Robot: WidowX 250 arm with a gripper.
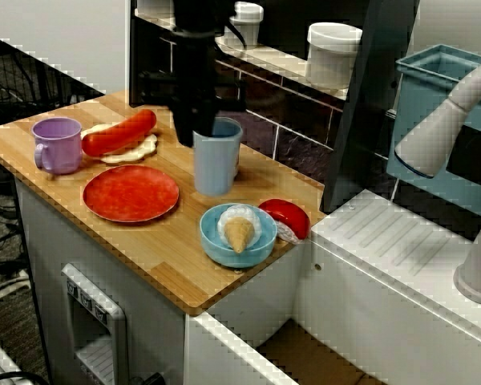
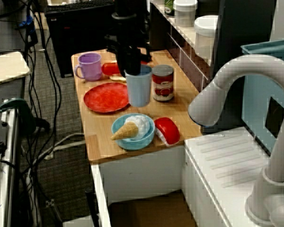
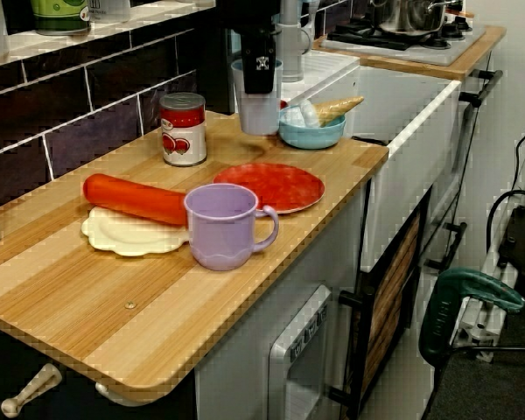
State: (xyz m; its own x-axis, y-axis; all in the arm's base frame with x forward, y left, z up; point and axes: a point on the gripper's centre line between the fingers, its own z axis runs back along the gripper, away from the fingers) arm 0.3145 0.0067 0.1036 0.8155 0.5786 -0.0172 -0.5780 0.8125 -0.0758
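A light blue cup (image 1: 217,160) (image 2: 139,89) (image 3: 261,114) is held upright just above the wooden counter (image 1: 164,269). My black gripper (image 1: 197,128) (image 2: 131,67) (image 3: 261,77) is closed on the cup's rim on the side toward the sausage, and its dark fingers overlap that rim. The fingers merge into one dark shape, so their spread does not show. A red tomato can (image 2: 163,83) (image 3: 183,129) stands right beside the cup toward the wall. A red plate (image 1: 131,193) (image 2: 105,97) (image 3: 271,185) lies on the cup's other side.
A blue bowl (image 1: 215,245) (image 2: 132,143) holding an ice cream cone (image 1: 239,233) sits near the counter's sink end, with a red piece (image 1: 287,216) next to it. A red sausage (image 1: 119,133) on a white dish (image 3: 122,234) and a purple mug (image 1: 58,144) (image 3: 224,226) stand at the other end. A grey faucet (image 2: 227,90) rises over the sink.
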